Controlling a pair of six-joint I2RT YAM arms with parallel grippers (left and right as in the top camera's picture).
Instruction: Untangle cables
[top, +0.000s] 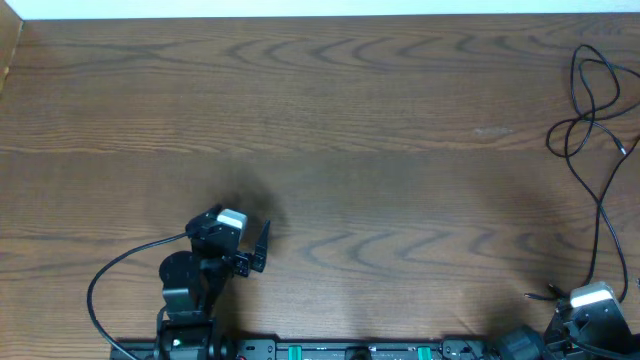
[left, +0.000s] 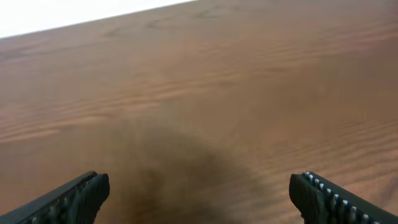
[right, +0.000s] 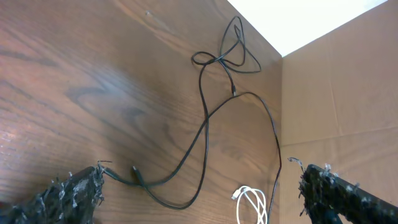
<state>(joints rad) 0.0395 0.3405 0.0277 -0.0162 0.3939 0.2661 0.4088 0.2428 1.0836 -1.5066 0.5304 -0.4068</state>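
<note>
Thin black cables lie in a looped tangle at the far right of the table, and one strand runs down toward my right gripper. In the right wrist view the tangle sits far ahead. Black strands with a small plug end trail back between my open fingers. A coiled white cable lies just ahead of the right finger. My left gripper is open and empty at the front left, over bare wood.
A cardboard wall stands along the table's right side, close to the cables. The thick black arm lead loops beside the left arm base. The wooden table spreads between the arms.
</note>
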